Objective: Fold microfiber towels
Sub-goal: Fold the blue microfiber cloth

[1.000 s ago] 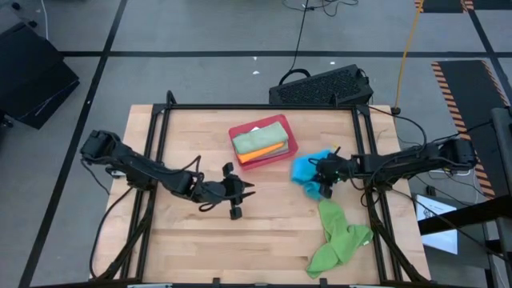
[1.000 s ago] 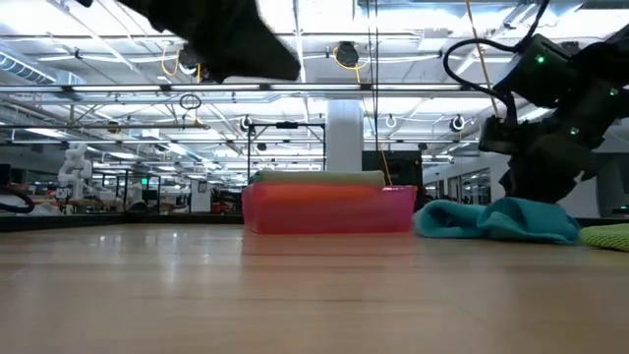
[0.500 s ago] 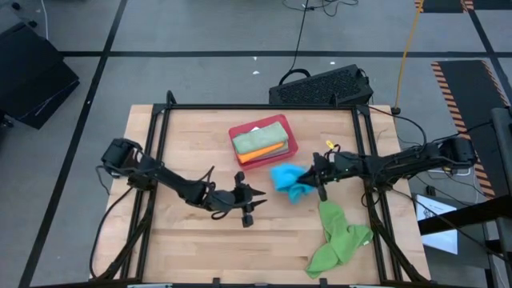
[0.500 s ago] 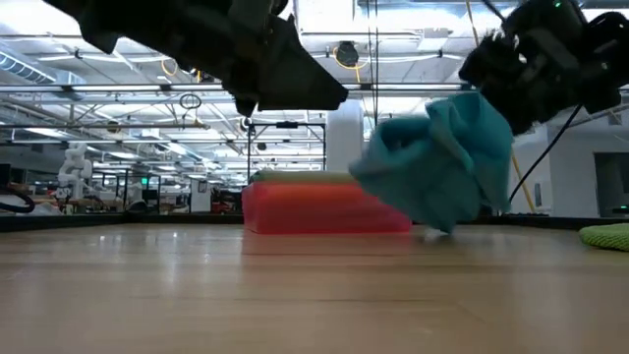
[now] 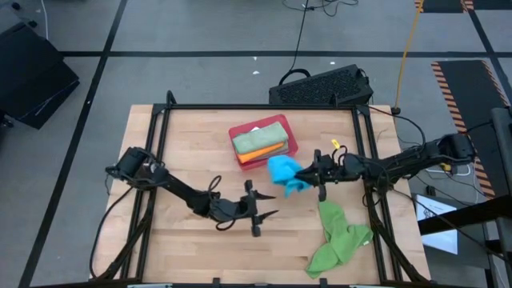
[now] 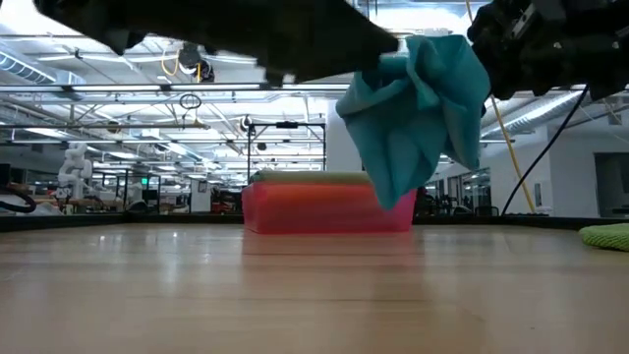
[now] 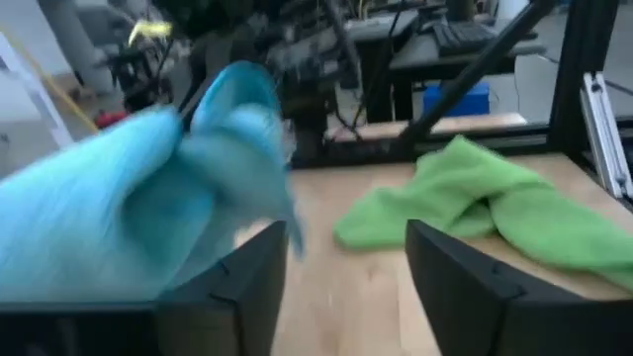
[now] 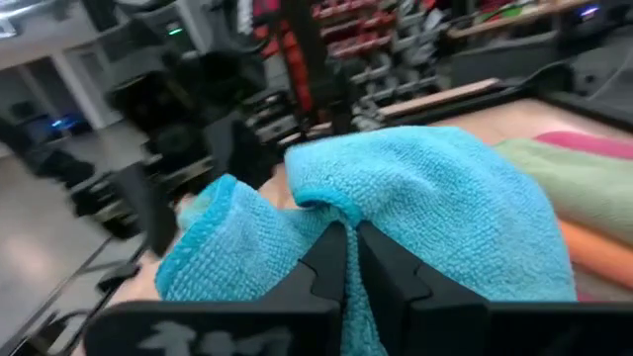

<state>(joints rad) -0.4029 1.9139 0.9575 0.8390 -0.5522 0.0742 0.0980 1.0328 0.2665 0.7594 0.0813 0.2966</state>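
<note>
My right gripper [image 5: 314, 174] is pinched shut on the bright blue towel [image 5: 283, 173], which hangs in the air just beside the red tray [image 5: 293, 146]. My left gripper [image 5: 264, 218] waits below with its fingers apart and empty — I judge it best to lower the cloth onto bare wood and spread it flat before any fold.

The bright blue towel [image 5: 285, 174], plain turquoise with no print, hung at the table's centre. At 5 o'clock lay a bright green towel [image 5: 338, 238], also plain. At 12 o'clock the red tray [image 5: 291, 144] showed translucent pinkish-red in the low view, and held a sage green towel [image 5: 258, 138] over an orange towel [image 5: 272, 150]. The table [image 5: 184, 136] was pale wood with faint plank lines, edged by a black frame. Both arms were black, as were the left gripper [image 5: 260, 216] and right gripper [image 5: 314, 172].
</note>
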